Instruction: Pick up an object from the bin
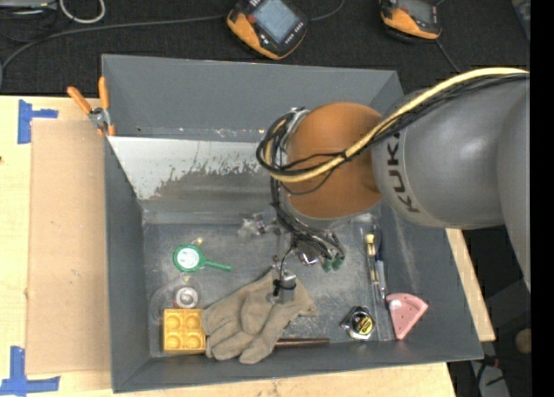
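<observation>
- Grey arm (459,157) enters from the right, orange wrist pointing down;
- gripper (282,284) low over tan glove's (251,324) upper edge, mid-bin (123,240) by the near wall;
- claw's opening: cannot tell.

Bare floor bk-left of bin (216,235); glove (251,324), yellow block (183,330) & tape measure (359,323) along frt wall.

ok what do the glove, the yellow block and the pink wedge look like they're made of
Glove: soft tan fabric or suede-like leather, matte; it lies limp and creased.
Yellow block: probably moulded plastic; even colour, four neat round hollows.
Pink wedge: plastic or foam, with a smooth flat colour; the look leaves it open.
</observation>
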### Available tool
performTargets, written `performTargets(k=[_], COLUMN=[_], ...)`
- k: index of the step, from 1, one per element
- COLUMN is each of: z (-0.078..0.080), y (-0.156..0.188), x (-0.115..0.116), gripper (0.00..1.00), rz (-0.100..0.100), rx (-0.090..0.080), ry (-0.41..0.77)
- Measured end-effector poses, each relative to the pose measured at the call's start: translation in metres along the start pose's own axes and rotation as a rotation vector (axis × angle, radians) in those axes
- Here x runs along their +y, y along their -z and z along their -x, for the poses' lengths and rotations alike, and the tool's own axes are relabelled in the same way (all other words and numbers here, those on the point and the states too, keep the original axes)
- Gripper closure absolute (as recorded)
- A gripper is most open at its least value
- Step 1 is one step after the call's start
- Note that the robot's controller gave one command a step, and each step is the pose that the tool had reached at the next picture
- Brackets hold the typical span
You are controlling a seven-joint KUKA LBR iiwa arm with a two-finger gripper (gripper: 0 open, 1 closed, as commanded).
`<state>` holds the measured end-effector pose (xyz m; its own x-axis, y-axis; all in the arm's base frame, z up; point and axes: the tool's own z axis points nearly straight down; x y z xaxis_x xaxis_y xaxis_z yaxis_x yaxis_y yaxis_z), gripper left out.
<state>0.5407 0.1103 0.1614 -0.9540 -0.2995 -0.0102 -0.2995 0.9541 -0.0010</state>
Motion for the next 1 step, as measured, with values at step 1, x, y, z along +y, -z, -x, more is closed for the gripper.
performTargets(k=[1], z=[-0.0172], y=[-0.0642], x=[-0.0117], gripper=[0.00], rz=[0.011], rx=[0.034], ry=[0.352])
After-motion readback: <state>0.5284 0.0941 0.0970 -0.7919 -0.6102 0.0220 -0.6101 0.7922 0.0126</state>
